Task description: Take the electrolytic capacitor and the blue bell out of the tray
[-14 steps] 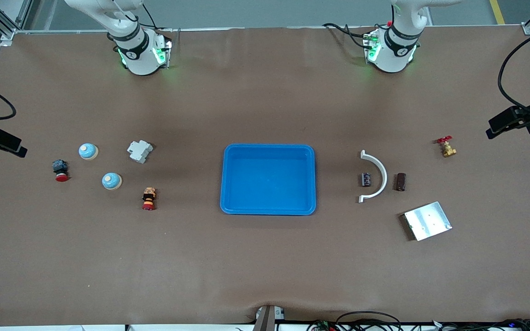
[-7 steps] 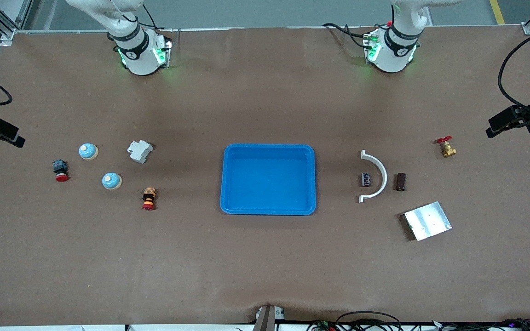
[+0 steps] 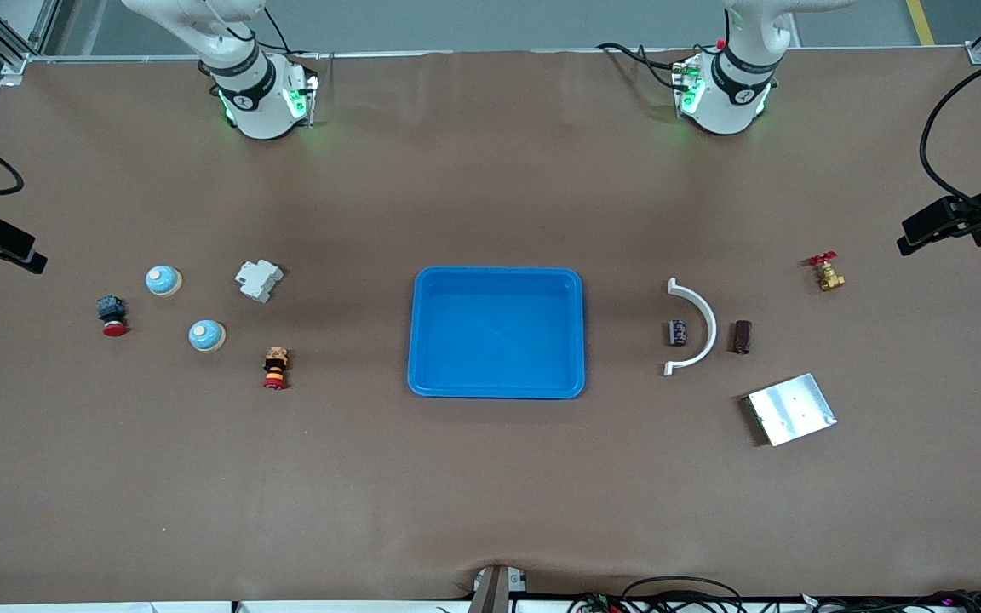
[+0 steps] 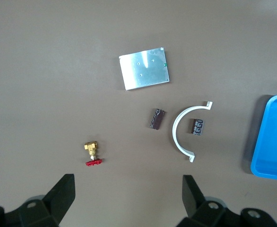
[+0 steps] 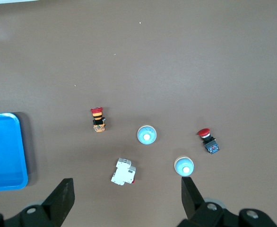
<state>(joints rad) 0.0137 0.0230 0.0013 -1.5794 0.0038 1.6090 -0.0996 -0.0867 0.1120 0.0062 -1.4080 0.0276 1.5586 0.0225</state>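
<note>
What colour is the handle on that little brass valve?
Red. The valve's handle sits on a brass-coloured body, clearest in the left wrist view.

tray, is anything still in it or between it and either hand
The tray holds nothing. Two blue bells lie toward the right arm's end, two capacitors toward the left arm's. Both hands hang open over those groups, left hand, right hand; loose objects lie between each hand and the tray.

High front camera facing the robots over the whole bench point(image 3: 490, 494), wrist cameras looking straight down from high up, each sharing the tray point(image 3: 496, 333) edge with it
</note>
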